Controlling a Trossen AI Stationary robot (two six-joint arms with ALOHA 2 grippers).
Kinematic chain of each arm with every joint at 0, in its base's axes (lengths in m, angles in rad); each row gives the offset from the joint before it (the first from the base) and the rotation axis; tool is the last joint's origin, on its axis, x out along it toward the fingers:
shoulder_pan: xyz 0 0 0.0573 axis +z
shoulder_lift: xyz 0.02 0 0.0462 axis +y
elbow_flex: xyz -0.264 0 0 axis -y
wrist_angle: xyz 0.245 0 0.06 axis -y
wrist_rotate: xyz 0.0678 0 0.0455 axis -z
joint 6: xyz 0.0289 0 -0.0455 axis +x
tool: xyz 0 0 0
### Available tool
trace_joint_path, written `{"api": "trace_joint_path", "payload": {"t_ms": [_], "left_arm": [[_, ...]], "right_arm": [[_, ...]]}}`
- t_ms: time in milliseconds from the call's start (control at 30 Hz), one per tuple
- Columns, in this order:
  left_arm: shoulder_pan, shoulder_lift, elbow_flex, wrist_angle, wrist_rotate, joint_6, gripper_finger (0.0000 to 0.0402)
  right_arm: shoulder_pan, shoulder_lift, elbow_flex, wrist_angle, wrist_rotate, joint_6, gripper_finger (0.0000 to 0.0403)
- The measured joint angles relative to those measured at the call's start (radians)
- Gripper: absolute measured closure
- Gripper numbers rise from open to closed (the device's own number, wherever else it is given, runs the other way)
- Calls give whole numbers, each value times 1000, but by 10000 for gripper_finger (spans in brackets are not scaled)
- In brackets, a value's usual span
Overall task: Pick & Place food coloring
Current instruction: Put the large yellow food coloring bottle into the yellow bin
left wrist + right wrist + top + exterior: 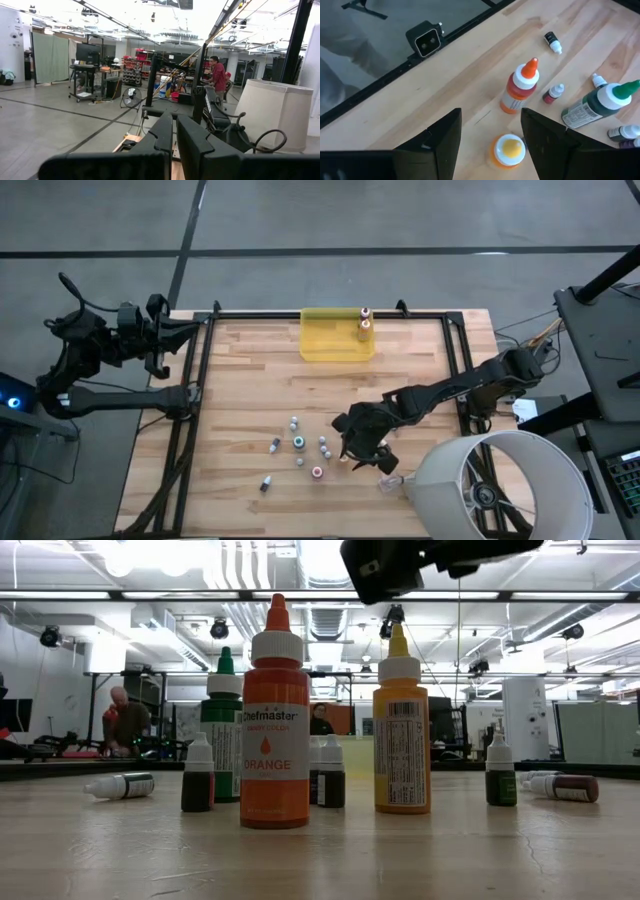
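Several food coloring bottles stand or lie in the middle of the wooden table near its front. The largest are an orange one (pixel 520 90), a green-capped one (pixel 600 102) and a yellow-capped one (pixel 509 149). Small ones stand beside them (pixel 553 93), and others lie on their sides (pixel 552 42). My right gripper (pixel 491 119) hangs open above the yellow-capped bottle, slanting down, a finger to each side of it and clear of it. Two more bottles (pixel 365 323) stand at the far right corner of the yellow tray (pixel 330 345). My left gripper (pixel 175 135) is shut and held off the table's left edge.
A white lampshade (pixel 500 485) lies at the table's near right corner, with a clear plastic scrap (pixel 388 482) beside it. A black frame (pixel 205 370) runs along the table's edges and carries a small camera (pixel 425 40) at the near edge. People stand in the room beyond.
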Motion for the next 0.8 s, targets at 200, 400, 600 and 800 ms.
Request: {"api": "trace_joint_path", "payload": {"t_ms": [200,400,600,800], "left_arm": [[0,0,0,0,0,0,401],[0,0,0,0,0,0,401],[0,0,0,0,0,0,401],[0,0,0,0,0,0,401]], "right_arm": [[-18,0,-62,82,-1,22,206],[-58,0,-68,91,0,37,206],[-80,0,-40,84,-1,77,206],[-79,6,-17,79,-2,115,207]]}}
